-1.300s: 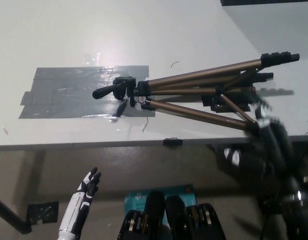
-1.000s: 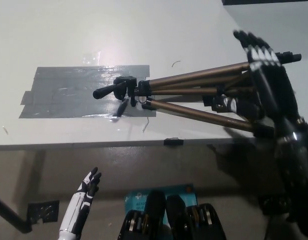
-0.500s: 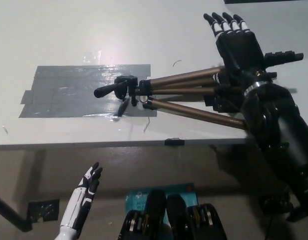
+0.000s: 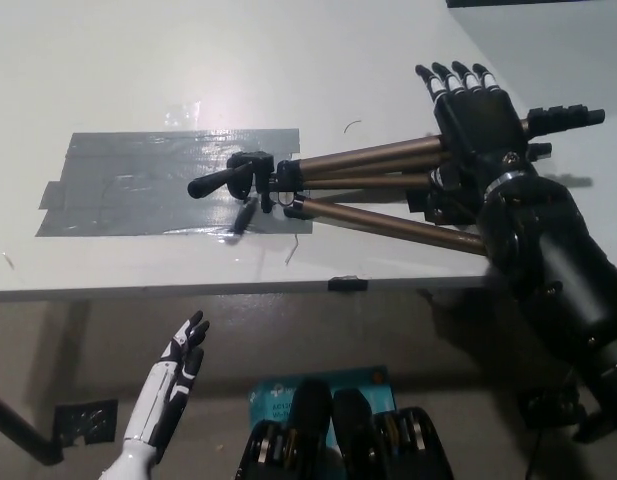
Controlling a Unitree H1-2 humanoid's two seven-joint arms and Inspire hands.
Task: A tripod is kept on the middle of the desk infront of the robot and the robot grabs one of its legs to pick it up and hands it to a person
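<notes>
Now the tripod [image 4: 388, 185] lies flat on its side across the right half of the white bench [image 4: 288, 60], its bronze legs [image 4: 388, 222] fanned toward the right edge and its black head with the pan handle [image 4: 233, 178] pointing left, resting over the right end of a grey tape patch [image 4: 138, 185]. The step in hand looks like the reach for one leg, and to do it well the black right hand [image 4: 473, 105] should drop straight down onto a single tube, wrap fully around it and close before any lift, since the legs lie close together and a loose wrap could catch two of them or let the tube roll. A hold nearer the middle of the leg than the foot would likely keep the heavy head from swinging down once the tripod leaves the bench; the nearest, lowest leg sits a little apart from the others and seems the easiest to take alone.

That right hand hovers over the upper legs, near the feet end, with its fingers [image 4: 453, 75] stretched out straight and flat, pointing away from the robot, holding nothing; whether the palm already touches a leg cannot be told from this angle. The white left hand [image 4: 173, 385] rests low, below the bench's front edge, fingers loosely spread and empty
</notes>
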